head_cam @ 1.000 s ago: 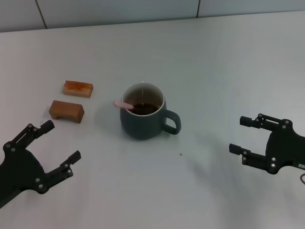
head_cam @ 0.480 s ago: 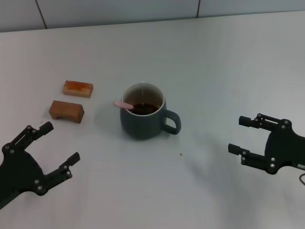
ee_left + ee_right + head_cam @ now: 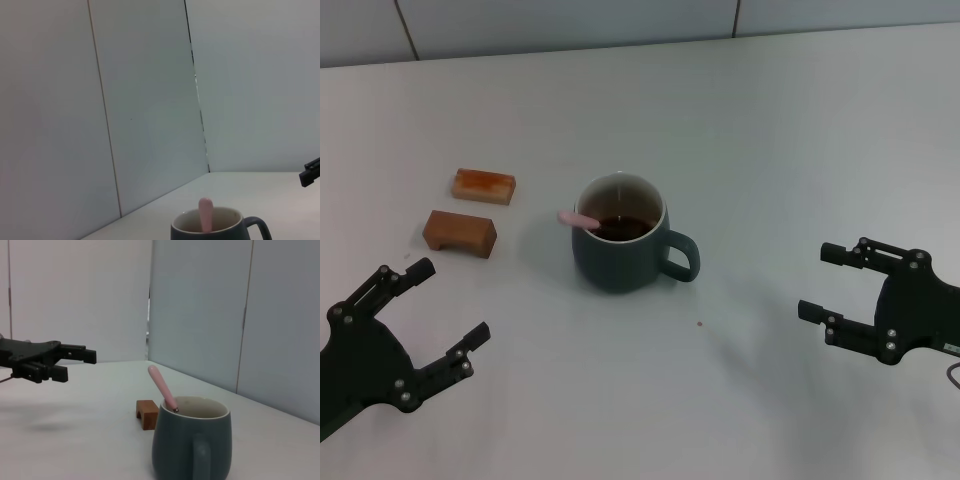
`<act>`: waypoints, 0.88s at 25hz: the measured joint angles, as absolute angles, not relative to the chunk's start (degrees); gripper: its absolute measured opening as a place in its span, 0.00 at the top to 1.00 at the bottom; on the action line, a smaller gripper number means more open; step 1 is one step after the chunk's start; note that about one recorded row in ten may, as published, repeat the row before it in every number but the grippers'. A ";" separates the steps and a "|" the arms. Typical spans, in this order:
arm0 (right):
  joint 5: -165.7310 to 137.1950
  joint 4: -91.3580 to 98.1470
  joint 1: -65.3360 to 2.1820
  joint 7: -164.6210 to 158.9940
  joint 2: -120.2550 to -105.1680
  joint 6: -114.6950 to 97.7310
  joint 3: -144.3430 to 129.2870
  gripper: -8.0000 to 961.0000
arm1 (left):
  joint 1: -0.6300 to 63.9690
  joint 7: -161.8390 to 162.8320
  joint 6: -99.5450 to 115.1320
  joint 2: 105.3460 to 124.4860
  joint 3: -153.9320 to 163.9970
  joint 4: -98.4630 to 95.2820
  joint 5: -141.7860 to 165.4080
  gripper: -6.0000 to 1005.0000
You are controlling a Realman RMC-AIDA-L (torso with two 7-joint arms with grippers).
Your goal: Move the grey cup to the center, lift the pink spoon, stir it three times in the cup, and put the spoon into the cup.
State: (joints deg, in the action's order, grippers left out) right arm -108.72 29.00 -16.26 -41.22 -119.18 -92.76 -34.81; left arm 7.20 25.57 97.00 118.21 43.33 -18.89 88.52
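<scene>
Table (image 3: 770, 130): a plain white top that carries everything, with pale wall panels behind its far edge.
Center: the bare middle of the tabletop, where the cup stands.
Left gripper (image 3: 415, 310): low at the near left corner in the head view, well apart from the cup, fingers spread wide, nothing between them. The right wrist view shows it hovering above the table with its shadow beneath.
Right gripper (image 3: 835, 283): at the near right, well apart from the cup, fingers parted and empty.
Grey cup (image 3: 620, 248): upright, its loop handle turned toward the right gripper, dark liquid inside against a pale inner wall.
Brown blocks: two on the robot's left of the cup, the nearer one (image 3: 460, 232) darker, the farther one (image 3: 484, 185) more orange; they lie near each other but apart.
Pink spoon (image 3: 578, 219): standing in the cup, tilted, its pink handle leaning on the rim on the blocks' side and jutting out past it; its bowl is hidden in the liquid.
</scene>
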 joint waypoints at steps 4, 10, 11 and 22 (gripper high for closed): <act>-108.72 29.00 -16.27 -41.21 -119.18 -92.74 -34.79 0.28 | 7.20 25.55 96.97 118.21 43.33 -18.79 88.52 0.14; -108.71 29.00 -16.40 -41.22 -119.18 -92.72 -34.83 0.28 | 7.21 25.49 96.96 118.21 43.33 -18.66 88.51 0.14; -108.71 29.00 -16.43 -41.22 -119.18 -92.72 -34.82 0.28 | 7.21 25.49 96.96 118.21 43.33 -18.66 88.51 0.14; -108.72 29.00 -16.50 -40.43 -119.19 -92.74 -34.93 0.28 | 7.21 24.10 96.97 118.23 43.33 -18.63 89.11 0.14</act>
State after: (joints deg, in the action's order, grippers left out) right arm -108.72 29.00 -16.50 -40.43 -119.19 -92.74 -34.93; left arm 7.21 24.10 96.97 118.23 43.33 -18.63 89.11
